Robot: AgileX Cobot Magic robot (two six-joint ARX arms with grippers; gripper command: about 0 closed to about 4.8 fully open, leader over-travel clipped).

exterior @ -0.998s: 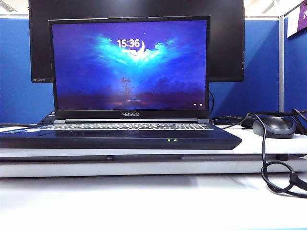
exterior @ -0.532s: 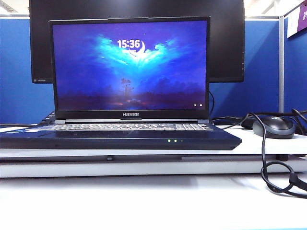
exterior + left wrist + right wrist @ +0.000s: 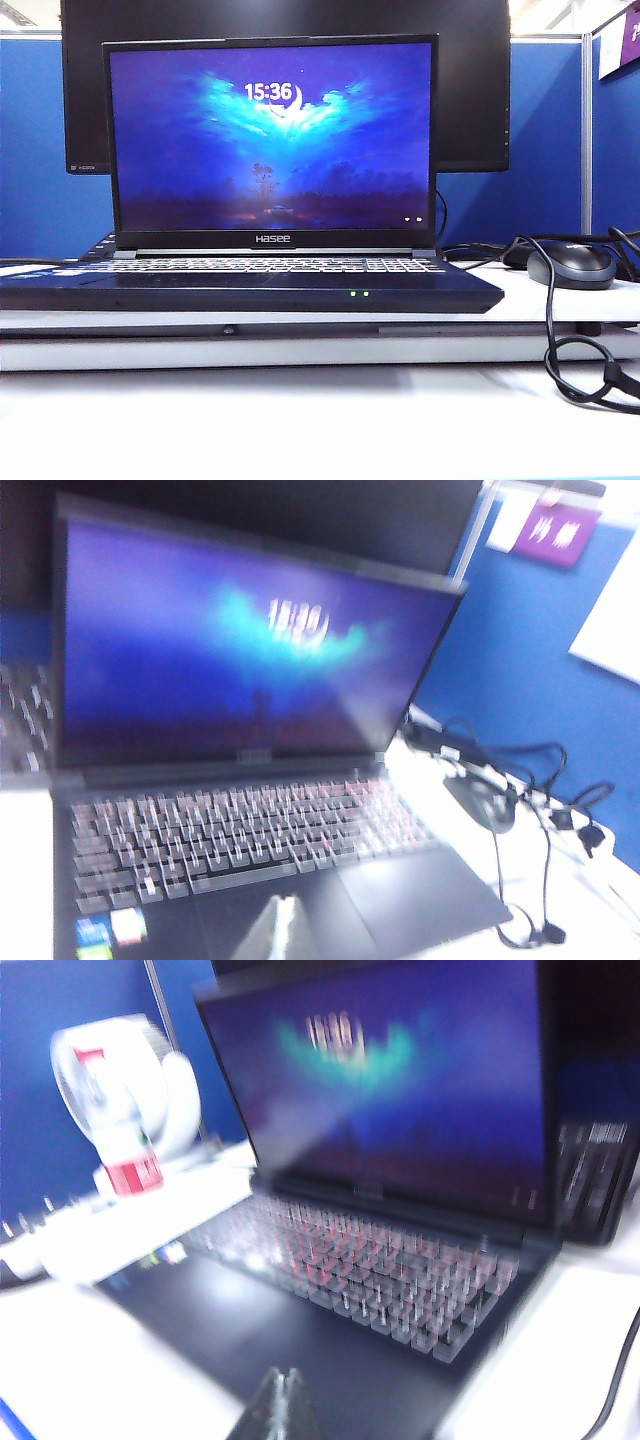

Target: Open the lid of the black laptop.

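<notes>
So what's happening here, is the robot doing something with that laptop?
The black laptop already stands open: the lid is upright, its screen lit and showing 15:36. Neither arm appears in the exterior view. Each wrist camera looks at the laptop from above its front, and the left gripper and right gripper show only as blurred tips at the picture edge, touching nothing. A mouse lies to the right, a dark monitor behind.

One black laptop (image 3: 250, 275) stands with its one lid (image 3: 270, 140) raised. One larger monitor (image 3: 480, 90) is at 12 o'clock behind it. One mouse (image 3: 571, 266) lies at 3 o'clock. Two green lights (image 3: 358, 293) show on the front edge. Two grippers: left gripper (image 3: 280, 930), right gripper (image 3: 280, 1410).
</notes>
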